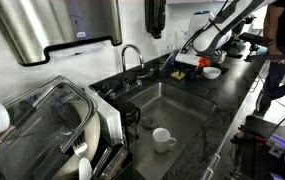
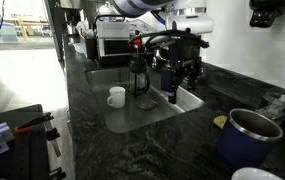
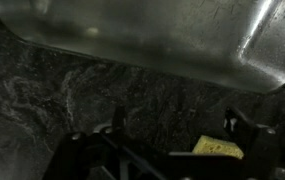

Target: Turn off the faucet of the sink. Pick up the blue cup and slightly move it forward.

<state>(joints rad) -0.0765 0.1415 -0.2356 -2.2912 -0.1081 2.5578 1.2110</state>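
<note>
- End effector point(image 3: 173, 121): in my wrist view the jaws stood wide apart with nothing between them, low over the dark counter point(image 3: 72, 95) beside the sink point(image 3: 142, 35).
- Blue cup point(image 2: 247, 135): in an exterior view I saw it upright on the counter, apart from the end effector. A yellow sponge point(image 2: 220, 121) lay just beside it.
- Faucet point(image 1: 132, 55): it arched over the sink from its rim. I could not tell whether water ran.
- White mug point(image 1: 163, 138): it stood upright on the sink floor.
</note>
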